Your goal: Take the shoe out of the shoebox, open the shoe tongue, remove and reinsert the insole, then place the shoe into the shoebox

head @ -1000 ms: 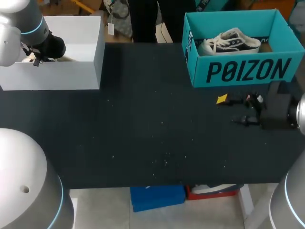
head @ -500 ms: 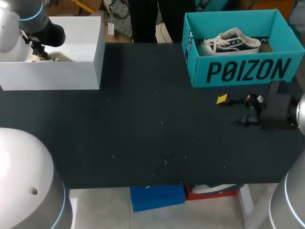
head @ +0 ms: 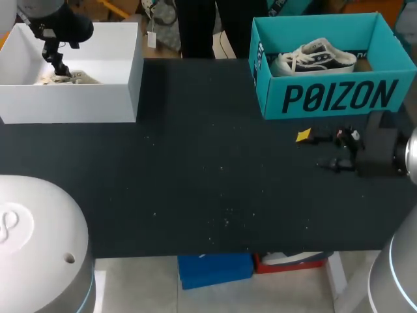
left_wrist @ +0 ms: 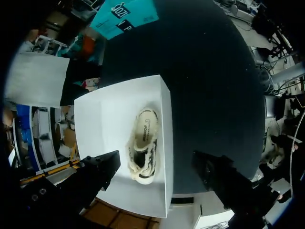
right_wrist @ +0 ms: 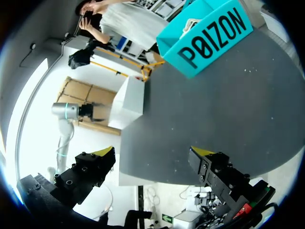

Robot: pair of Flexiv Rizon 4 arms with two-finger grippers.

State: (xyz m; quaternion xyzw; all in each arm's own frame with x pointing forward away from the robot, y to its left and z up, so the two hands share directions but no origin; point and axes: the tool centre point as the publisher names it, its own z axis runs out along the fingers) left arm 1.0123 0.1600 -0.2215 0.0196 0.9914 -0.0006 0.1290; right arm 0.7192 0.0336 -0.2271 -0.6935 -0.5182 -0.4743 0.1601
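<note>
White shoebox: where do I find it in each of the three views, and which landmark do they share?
Head view: white shoebox at the table's far left corner.
Left wrist view: white shoebox directly under the left gripper, a shoe inside.
Right wrist view: white shoebox far ahead of the right gripper, at the table's edge.
Shared landmark: teal shoebox, in all three.

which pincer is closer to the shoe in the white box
Left. The left pincer hangs over the shoe inside the white box; the right pincer is far across the table, in front of the teal box.
</note>
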